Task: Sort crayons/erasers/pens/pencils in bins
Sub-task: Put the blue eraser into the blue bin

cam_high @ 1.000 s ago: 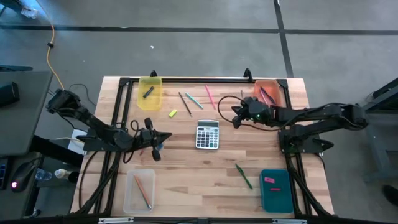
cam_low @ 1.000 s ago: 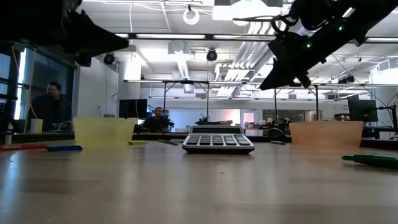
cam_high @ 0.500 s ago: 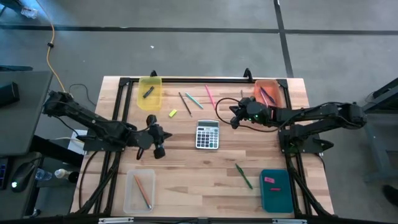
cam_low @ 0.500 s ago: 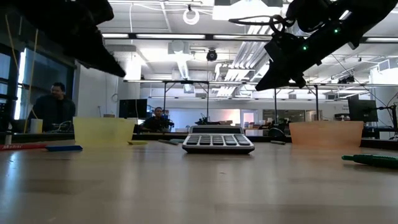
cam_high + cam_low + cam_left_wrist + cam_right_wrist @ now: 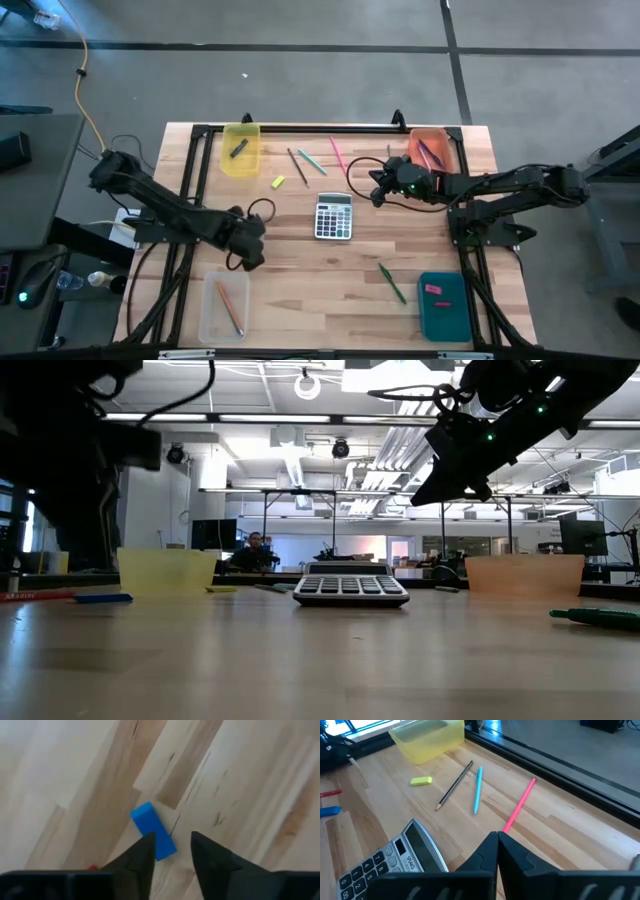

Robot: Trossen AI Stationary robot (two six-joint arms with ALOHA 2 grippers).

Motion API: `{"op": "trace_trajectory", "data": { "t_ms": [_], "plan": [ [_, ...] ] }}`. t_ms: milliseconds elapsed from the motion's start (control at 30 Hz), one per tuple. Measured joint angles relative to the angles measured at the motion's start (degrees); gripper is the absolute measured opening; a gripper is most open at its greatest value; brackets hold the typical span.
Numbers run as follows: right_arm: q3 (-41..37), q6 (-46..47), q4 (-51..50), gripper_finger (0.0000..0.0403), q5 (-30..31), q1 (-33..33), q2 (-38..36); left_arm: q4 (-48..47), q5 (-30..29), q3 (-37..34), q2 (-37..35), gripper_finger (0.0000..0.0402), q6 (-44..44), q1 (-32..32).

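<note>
Your left tool (image 5: 170, 851) is hanging close over the worktop (image 5: 300, 290) with its fingers parted, gripping nothing; a short blue eraser (image 5: 152, 830) is lying flat on the wood just beyond the fingertips, one end reaching behind the tip of one finger. From above, that tool (image 5: 247, 238) is sitting between the yellow bin (image 5: 241, 150) and the clear bin (image 5: 223, 306), which is holding an orange pencil (image 5: 230, 305). Your right tool (image 5: 498, 840) is closed and empty, hovering above the worktop between the calculator (image 5: 334, 216) and the orange bin (image 5: 432, 150). Beyond its tips a pink pencil (image 5: 519, 805), a light blue pen (image 5: 477, 790), a dark pencil (image 5: 455, 785) and a yellow eraser (image 5: 421, 781) are lying loose. A green pen (image 5: 392, 283) is lying near the teal bin (image 5: 443, 305).
</note>
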Motion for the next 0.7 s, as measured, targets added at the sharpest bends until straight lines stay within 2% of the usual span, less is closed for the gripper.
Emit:
{"op": "trace_trajectory", "data": {
  "t_ms": [167, 333, 500, 700],
  "plan": [
    [0.0, -0.2, 0.3, 0.0003, 0.0, 0.0, 0.0, 0.1, 0.4, 0.0, 4.0, 0.0174, -1.6, 0.2],
    [0.0, -0.2, 0.3, 0.0003, 0.0, 0.0, 0.0, 0.3, 0.6, 0.0, 6.4, 0.0201, -1.0, 0.2],
    [0.0, -0.2, 0.3, 0.0003, 0.0, 0.0, 0.0, 1.2, 1.3, 0.1, 8.4, 0.0197, 2.0, 0.2],
    [0.0, -0.2, 0.3, 0.0003, 0.0, 0.0, 0.0, 2.0, 3.2, 0.2, 9.3, 0.016, 8.0, 0.2]
  ]
}}
